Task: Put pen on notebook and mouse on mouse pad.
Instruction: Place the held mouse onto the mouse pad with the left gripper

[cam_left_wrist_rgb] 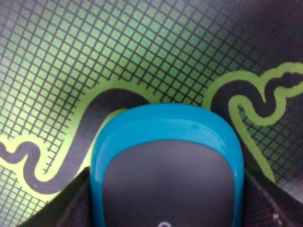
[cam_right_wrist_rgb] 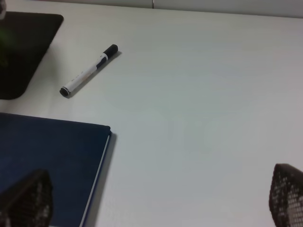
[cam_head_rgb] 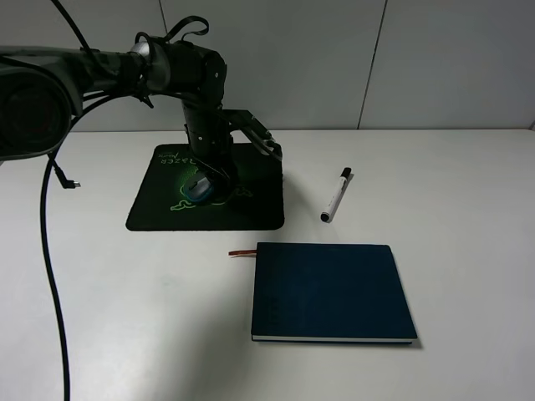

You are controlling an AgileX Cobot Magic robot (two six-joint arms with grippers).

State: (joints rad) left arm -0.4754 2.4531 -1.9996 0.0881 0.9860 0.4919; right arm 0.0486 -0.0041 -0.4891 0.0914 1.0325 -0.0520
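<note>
One arm (cam_head_rgb: 125, 67) shows from above: the left hand (cam_head_rgb: 203, 184) grips the mouse (cam_head_rgb: 198, 190) over the mouse pad (cam_head_rgb: 150, 213); the pen (cam_head_rgb: 336, 196) lies on the surface (cam_head_rgb: 468, 217) near the notebook (cam_head_rgb: 330, 292). Left wrist: pads (cam_left_wrist_rgb: 66, 208) clamp the mouse's sides. Right wrist: the right hand (cam_right_wrist_rgb: 156, 201) gapes, empty.
</note>
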